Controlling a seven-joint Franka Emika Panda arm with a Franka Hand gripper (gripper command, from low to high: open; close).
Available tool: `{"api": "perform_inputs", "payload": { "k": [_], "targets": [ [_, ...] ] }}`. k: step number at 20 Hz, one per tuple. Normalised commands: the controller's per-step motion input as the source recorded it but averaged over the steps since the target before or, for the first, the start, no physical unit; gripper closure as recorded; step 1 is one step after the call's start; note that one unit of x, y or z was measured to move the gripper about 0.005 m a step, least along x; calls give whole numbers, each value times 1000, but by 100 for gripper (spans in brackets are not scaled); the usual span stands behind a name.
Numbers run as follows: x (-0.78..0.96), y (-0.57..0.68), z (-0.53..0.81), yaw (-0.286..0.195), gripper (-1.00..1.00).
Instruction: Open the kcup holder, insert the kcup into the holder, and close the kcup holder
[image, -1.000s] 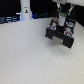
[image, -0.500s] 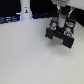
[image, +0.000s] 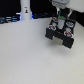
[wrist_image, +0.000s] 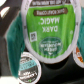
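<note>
Little had moved since the earlier frames: the arm stayed above the kcup holder (image: 61, 33), perhaps slightly lower. The holder, one black unit with its drawer pulled out, sat on the white desk (image: 30, 55) at the exterior view's right. One tall white post (image: 26, 9) stood well apart, toward the exterior view's left. The wrist view showed one kcup (wrist_image: 48, 31) with a green lid filling the frame, and two more pods (wrist_image: 27, 66) in slots beyond. The tool (image: 60, 17) hung over the drawer; its jaws clamped the kcup.
</note>
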Motion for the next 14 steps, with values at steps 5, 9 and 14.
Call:
{"api": "perform_inputs", "payload": {
  "k": [5,9,14],
  "targets": [
    [122,151,163,-5,100],
    [16,389,36,0,100],
    [115,107,99,-5,100]
  ]
}}
